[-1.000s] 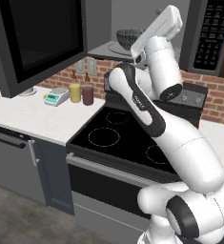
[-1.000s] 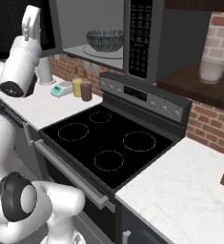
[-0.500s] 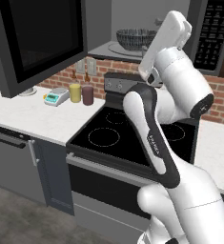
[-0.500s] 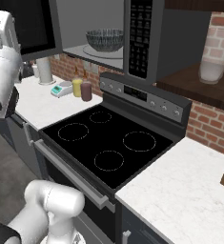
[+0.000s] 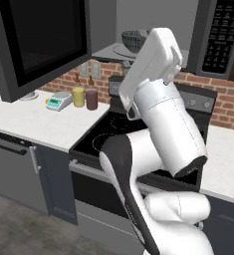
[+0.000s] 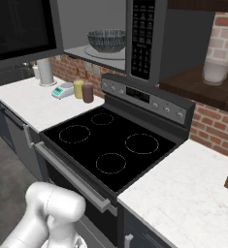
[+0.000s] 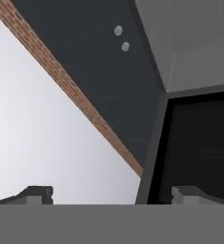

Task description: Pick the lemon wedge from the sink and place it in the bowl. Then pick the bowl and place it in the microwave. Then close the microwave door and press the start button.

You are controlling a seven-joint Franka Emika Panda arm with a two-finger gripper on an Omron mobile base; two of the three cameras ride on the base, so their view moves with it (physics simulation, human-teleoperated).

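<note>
Inside the microwave (image 6: 149, 43) the bowl (image 6: 106, 40) already sits on the glass turntable, so the carrying is done and the step in hand is, by my judgement, the closing of the microwave door (image 5: 39, 42), which stands swung wide open to the left. Over the last second the arm has swung away from the cavity: in the left base view its forearm has come round from beside the bowl to rise across the middle of the picture, and in the right base view it has left the upper left corner. In the hand view the tool (image 7: 111, 195) points up past the door's dark edge, its tips spread wide, holding nothing. Whether the lemon wedge lies in the bowl I cannot tell.
</note>
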